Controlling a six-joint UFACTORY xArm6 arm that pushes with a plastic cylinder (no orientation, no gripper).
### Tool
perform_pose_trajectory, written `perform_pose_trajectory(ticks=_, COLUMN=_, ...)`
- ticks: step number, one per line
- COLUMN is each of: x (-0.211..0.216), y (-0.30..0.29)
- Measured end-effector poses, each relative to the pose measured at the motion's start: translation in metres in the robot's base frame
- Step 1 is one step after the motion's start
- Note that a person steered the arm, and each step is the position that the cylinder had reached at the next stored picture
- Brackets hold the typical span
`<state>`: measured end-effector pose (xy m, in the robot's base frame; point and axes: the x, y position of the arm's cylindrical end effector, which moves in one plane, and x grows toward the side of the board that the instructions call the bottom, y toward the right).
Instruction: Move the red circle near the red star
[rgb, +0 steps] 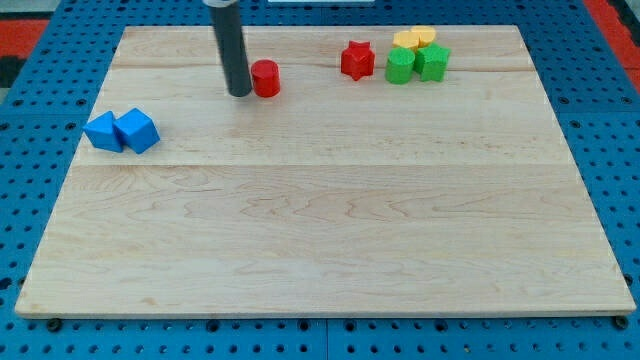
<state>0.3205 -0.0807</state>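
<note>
My tip (240, 93) rests on the wooden board (320, 230) in the upper left of the frame, just left of the red circle (265, 78); there are no fingers on the rod. The red star (356, 60) sits apart, toward the upper right

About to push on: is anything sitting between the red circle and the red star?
No. In the camera view the board between the red circle and the red star is bare wood. My tip sits just on the circle's left.
</note>
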Motion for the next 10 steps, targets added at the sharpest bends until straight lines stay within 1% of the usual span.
perform_pose_trajectory(ticks=1, x=-0.028, y=0.042)
perform_pose_trajectory(ticks=3, x=-0.047, y=0.024)
perform_pose_trajectory(ticks=5, x=-0.084, y=0.029)
perform_pose_trajectory(ticks=6, x=-0.073, y=0.073)
perform_pose_trajectory(ticks=7, x=-0.064, y=0.079)
perform_pose_trajectory(ticks=9, x=-0.056, y=-0.063)
perform_pose_trajectory(ticks=10, x=-0.042, y=-0.133)
